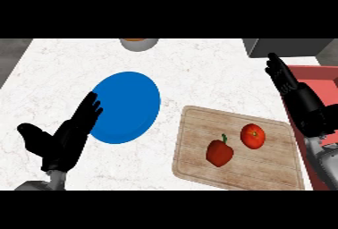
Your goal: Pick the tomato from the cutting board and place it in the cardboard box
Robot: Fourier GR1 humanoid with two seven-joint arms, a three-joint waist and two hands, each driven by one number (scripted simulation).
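Head view. The tomato (253, 135) sits on the cutting board (198, 152), toward its right side, just beside a red pepper (220, 152) lying to its left. My right hand (290, 87), fingers straight and unclasped, hangs above the counter's right edge, over a red box (323, 85); the tomato lies below and slightly left of it in the view. My left hand (69, 134), fingers spread, rests over the blue plate's (132, 103) left rim, well apart from the board. I judge the right hand the nearer one for the pick.
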